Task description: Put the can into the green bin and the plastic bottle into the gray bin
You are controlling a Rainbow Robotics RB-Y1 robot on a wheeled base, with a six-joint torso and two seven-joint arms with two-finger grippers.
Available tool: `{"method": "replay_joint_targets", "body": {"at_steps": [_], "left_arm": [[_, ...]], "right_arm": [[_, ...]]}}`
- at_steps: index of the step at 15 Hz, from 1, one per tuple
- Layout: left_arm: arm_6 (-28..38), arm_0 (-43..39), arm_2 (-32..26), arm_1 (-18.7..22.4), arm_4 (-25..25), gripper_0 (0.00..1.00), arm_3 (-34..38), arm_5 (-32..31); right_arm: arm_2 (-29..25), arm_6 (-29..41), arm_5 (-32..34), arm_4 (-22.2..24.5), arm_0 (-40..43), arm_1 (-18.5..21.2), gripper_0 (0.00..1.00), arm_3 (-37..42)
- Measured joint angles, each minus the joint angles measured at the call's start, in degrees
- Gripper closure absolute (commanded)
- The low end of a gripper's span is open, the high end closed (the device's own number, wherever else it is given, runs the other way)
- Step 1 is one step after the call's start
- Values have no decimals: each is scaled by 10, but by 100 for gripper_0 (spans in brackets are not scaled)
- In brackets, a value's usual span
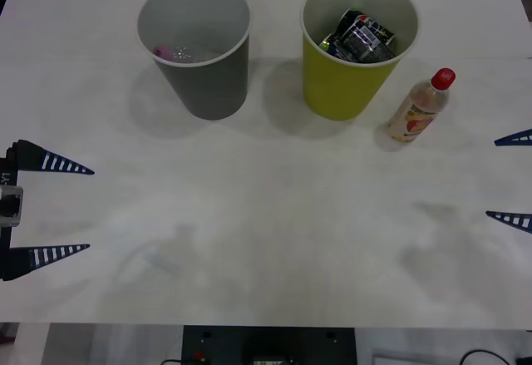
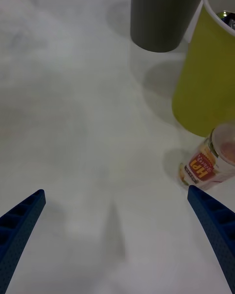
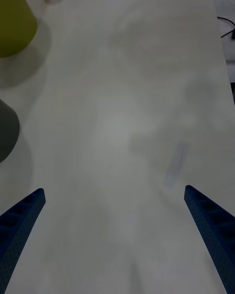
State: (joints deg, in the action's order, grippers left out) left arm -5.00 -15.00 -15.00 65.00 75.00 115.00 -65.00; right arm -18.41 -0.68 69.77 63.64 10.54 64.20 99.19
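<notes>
The gray bin [image 1: 212, 86] stands at the back left of the white table, the green bin [image 1: 337, 86] to its right. A dark crumpled can [image 1: 363, 39] lies inside the green bin. The plastic bottle [image 1: 420, 107], red-capped with a fruit label, stands upright just right of the green bin. My right gripper [image 1: 492, 178] hovers open at the right edge, nearer the robot than the bottle. In the right wrist view the bottle [image 2: 208, 164] sits just ahead of one blue finger [image 2: 210, 215]. My left gripper [image 1: 89, 209] waits open at the left edge.
A pink-capped clear item [image 1: 166, 51] lies in the bottom of the gray bin. The table's front half is bare white surface [image 1: 266, 240]. The left wrist view shows the green bin [image 3: 12, 19] and the gray bin [image 3: 6, 132] off to one side.
</notes>
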Motion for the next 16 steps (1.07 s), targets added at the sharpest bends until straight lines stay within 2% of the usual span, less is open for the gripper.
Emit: {"method": "replay_joint_targets", "body": {"at_steps": [4,10,13,16], "left_arm": [[0,0,0,0,0,2,0,0],[0,0,0,0,0,2,0,0],[0,0,0,0,0,2,0,0],[0,0,0,0,0,2,0,0]], "right_arm": [[0,-26,31,1,-46,-25,0,-80],[0,-144,50,1,-95,-63,0,-193],[0,-186,50,4,-120,-94,0,-243],[-6,-198,52,4,-148,-133,0,-308]]}}
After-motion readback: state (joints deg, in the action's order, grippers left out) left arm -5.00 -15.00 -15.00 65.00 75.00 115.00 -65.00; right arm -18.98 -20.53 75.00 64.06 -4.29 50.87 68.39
